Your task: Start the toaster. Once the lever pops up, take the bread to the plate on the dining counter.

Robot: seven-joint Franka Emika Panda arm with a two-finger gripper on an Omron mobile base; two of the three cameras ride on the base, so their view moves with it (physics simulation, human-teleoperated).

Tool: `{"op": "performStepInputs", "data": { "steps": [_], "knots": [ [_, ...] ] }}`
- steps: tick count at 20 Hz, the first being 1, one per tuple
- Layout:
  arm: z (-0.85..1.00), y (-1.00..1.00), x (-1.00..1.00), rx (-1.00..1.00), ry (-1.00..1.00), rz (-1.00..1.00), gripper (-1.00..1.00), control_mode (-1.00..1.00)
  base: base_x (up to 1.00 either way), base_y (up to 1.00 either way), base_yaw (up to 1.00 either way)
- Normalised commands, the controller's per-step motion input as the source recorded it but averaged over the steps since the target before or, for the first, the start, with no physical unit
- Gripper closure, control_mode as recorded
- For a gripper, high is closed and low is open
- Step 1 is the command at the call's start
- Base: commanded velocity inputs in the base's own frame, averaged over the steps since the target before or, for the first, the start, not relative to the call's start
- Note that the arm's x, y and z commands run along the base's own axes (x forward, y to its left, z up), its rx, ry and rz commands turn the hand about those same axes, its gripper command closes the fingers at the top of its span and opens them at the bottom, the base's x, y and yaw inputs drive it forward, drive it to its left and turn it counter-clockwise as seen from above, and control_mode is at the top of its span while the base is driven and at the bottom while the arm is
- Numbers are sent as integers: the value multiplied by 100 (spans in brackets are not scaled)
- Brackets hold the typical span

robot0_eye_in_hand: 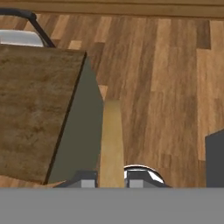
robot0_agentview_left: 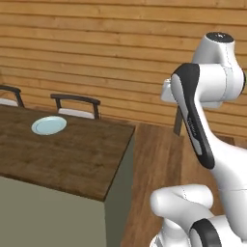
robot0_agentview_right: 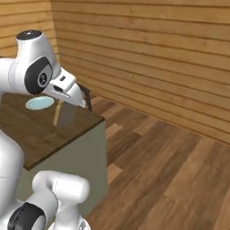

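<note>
Between the two dark finger tips of the hand (robot0_eye_in_hand: 111, 178), the thin golden-tan slice of bread (robot0_eye_in_hand: 111, 140) is pinched edge-on, and the hand is clenched on it. In the hand view its long axis runs straight out from the tips. In the right base view it hangs down, slightly tilted, from the hand over the floor, beside the end of the dark brown wooden dining worktop (robot0_agentview_left: 72, 154). The risk, as I judge it: the grip looks to hold only a narrow strip, so a quick swing could twist or drop the slice onto the plank floor (robot0_agentview_right: 166, 157). The round pale blue-white plate (robot0_agentview_left: 48, 125) lies well apart, towards the far edge near the dark-framed stools (robot0_agentview_left: 76, 105).
</note>
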Motion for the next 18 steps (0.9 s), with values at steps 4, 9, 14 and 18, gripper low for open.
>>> {"op": "performStepInputs", "data": {
  "steps": [4,9,14,18],
  "knots": [
    [0,0,0,0,0,0,100,100,0,-97,19],
    [0,0,0,0,0,0,100,100,41,-70,22],
    [0,0,0,0,0,0,100,100,99,-40,12],
    [0,0,0,0,0,0,100,100,100,-49,0]
  ]
}}
